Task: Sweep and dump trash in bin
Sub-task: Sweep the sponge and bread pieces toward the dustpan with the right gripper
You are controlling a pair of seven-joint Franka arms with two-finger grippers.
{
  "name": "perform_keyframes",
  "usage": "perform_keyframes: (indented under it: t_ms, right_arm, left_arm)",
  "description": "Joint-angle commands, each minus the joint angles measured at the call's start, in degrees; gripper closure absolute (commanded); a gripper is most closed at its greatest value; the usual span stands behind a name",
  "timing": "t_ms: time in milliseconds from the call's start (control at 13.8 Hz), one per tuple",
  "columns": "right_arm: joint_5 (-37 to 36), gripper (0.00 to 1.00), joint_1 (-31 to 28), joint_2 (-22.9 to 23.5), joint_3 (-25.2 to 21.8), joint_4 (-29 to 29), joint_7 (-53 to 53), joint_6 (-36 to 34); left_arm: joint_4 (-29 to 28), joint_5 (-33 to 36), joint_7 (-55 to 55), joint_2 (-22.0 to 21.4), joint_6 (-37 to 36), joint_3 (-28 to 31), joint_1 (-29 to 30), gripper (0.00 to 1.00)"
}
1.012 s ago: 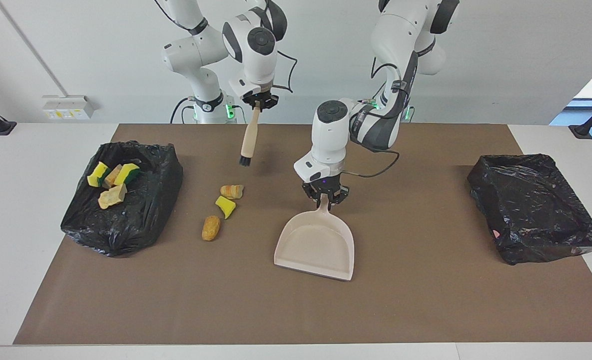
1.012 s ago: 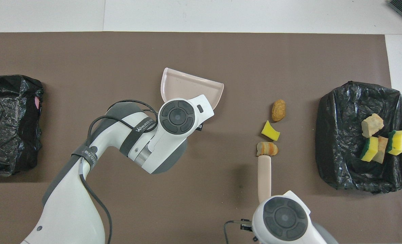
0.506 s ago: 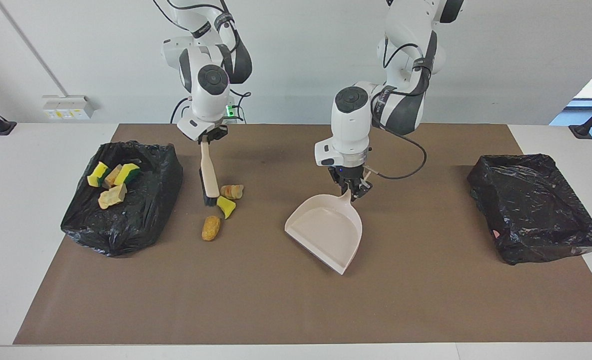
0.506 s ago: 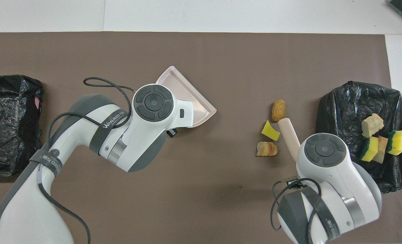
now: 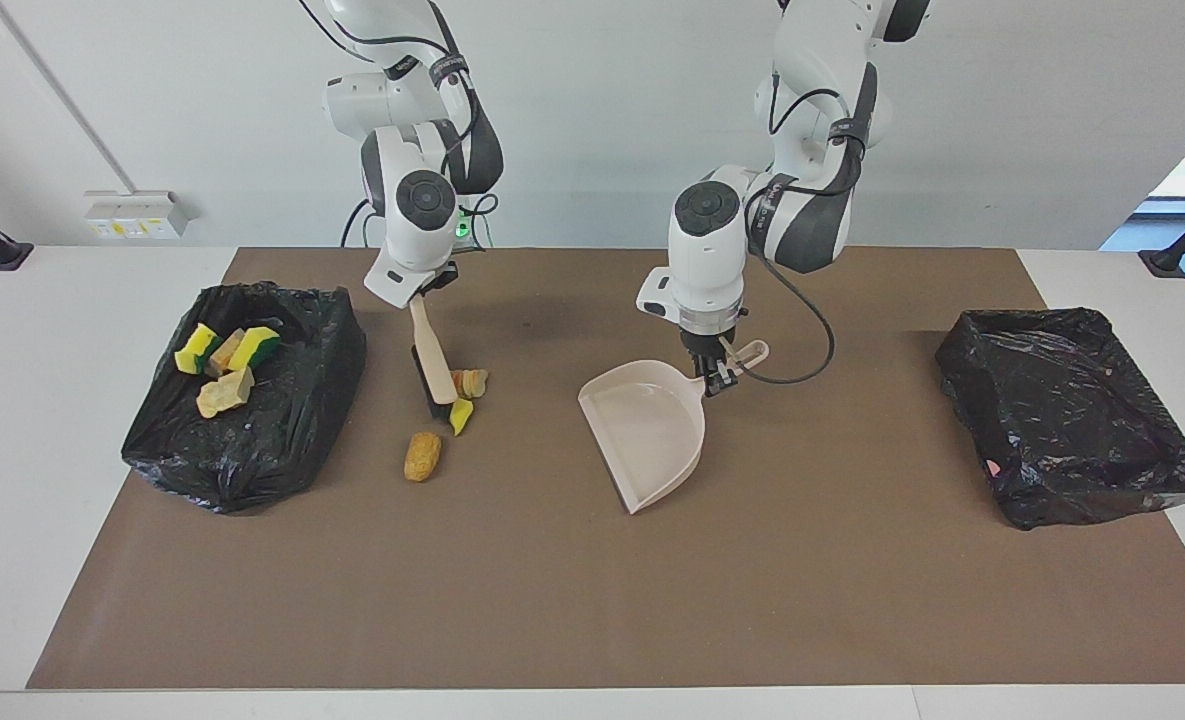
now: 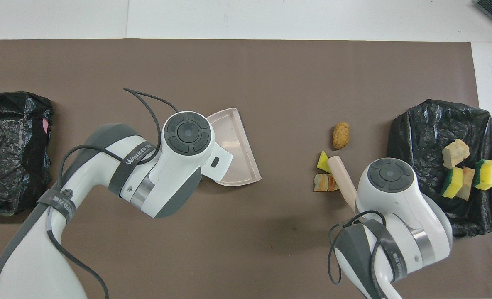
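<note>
Brown matte mat [image 5: 592, 600] covers the white table [image 5: 52, 450] under a pale wall. Two bins lined with crinkled glossy black plastic sit at the mat's ends: the bin at the right arm's end [image 5: 282, 420] holds four trash bits [image 5: 224, 368] — yellow-green sponge pieces and tan bread-like lumps; the bin at the left arm's end [image 5: 1072, 430] shows none. Left gripper [image 5: 714, 372] is clenched on the handle of a smooth beige plastic dustpan [image 5: 647, 440], a scoop with a raised rim that sits mid-mat with its mouth turned toward the right arm's end. Right gripper [image 5: 430, 284] is clenched on the rounded beige handle of a brush [image 5: 434, 362], whose dark bristles touch the mat right beside two loose bits: an orange-striped croissant-like bread [image 5: 471, 381] and a yellow sponge wedge [image 5: 461, 415]. A brown, rough, nugget-like lump [image 5: 422, 456] lies apart, farther from the robots than that pair.
</note>
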Motion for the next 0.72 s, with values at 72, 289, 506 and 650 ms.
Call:
perform_keyframes:
  t_ms: [72, 289, 506, 650]
  right_arm:
    - [12.26, 1.00, -0.58, -1.64, 0.78, -1.53, -1.11, 0.26]
    - [22.20, 1.00, -0.40, 0.03, 0.87, -1.71, -0.41, 3.06]
    - [29.16, 1.00, 1.61, 0.55, 0.87, -1.18, 2.48, 4.82]
    - [33.99, 1.00, 3.71, 0.55, 0.95, -1.10, 4.16, 5.79]
  left_arm:
    - [-9.17, -0.24, 3.21, -6.49, 0.60, 0.22, -4.32, 1.00]
    - [-12.43, -0.33, 2.94, -8.69, 1.57, 0.22, -7.05, 1.00]
    - [-13.57, -0.33, 0.92, -9.40, 1.65, 0.14, -7.67, 1.00]
    - [-13.93, -0.33, -0.21, -9.66, 1.75, 0.14, -8.03, 1.00]
